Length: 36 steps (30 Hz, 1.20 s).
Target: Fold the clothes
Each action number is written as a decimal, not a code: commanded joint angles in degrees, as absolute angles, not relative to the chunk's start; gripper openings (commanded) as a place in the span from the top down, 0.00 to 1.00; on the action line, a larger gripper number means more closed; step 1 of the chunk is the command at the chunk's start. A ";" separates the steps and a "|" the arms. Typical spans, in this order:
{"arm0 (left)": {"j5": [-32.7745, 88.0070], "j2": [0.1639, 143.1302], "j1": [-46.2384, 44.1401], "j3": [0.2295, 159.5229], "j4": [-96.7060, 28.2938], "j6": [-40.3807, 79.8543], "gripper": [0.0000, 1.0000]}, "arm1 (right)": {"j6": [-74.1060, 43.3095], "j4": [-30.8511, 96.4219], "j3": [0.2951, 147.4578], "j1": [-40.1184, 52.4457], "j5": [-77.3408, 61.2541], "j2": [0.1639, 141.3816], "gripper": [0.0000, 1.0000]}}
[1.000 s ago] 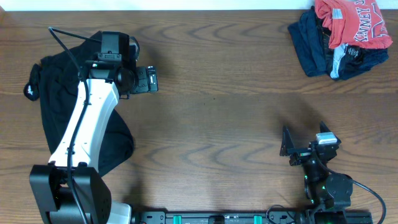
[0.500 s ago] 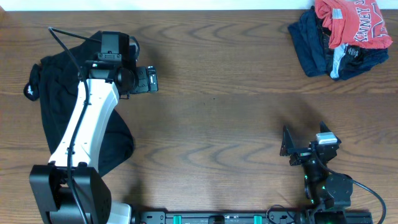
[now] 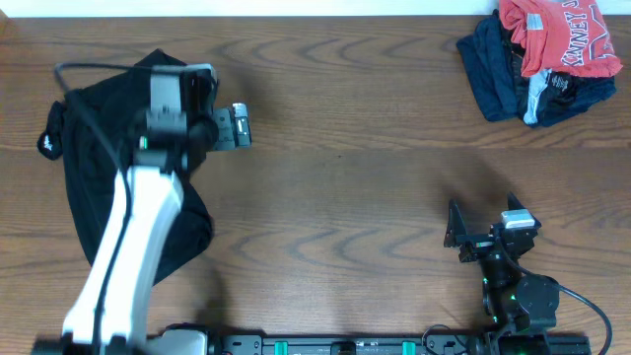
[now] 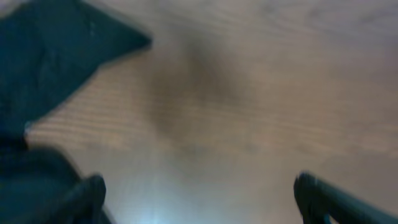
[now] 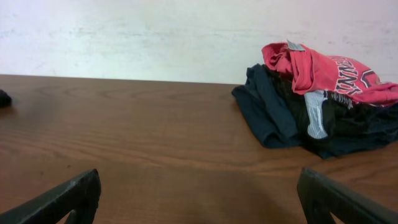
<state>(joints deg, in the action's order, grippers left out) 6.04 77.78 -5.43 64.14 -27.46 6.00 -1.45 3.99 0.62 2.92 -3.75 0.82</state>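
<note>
Your left wrist view is smeared throughout: the black garment shows no seams there, and the fingertips of the left hand are cut off by the lower edge. From overhead, the blurred left arm hides the garment's middle. The clothes pile runs off the right edge of the right wrist view.

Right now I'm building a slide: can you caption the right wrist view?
Open right gripper faces a heap of unfolded clothes across the wooden table.
</note>
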 commanded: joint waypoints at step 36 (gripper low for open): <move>5.37 0.05 -2.24 0.23 -3.44 5.69 0.02 | -1.85 3.95 0.32 3.40 -3.03 0.32 0.01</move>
